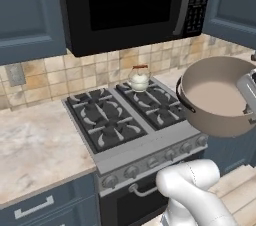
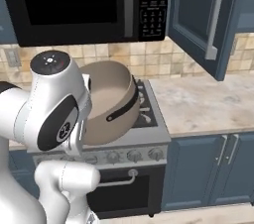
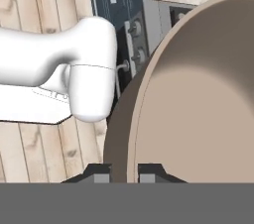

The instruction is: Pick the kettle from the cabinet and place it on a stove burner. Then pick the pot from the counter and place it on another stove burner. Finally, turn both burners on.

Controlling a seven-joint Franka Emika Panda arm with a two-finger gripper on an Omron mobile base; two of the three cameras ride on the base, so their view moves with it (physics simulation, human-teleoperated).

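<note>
pincer (image 3: 124, 172) nearly closed, pinching pot (image 1: 216, 97) by its rim wall | pot hangs tilted off pincer, clear above stove (image 1: 132, 120), for carrying | kettle (image 1: 139, 79) beyond on rear burner, so another ring likely needed

Left base view: set behind and left of the arm, looking forward and down across the stove (image 1: 131, 115) toward the microwave (image 1: 135, 5) and tiled wall. Right base view: set behind and to the right, facing the same stove (image 2: 144, 119) and microwave (image 2: 84, 2) — shared ground, plus the pot (image 1: 217, 97). Hand view: very close along the pot (image 3: 198, 99) wall, seemingly rolled sideways — stove front (image 3: 136, 34) and wood floor (image 3: 30, 143) beyond.
</note>
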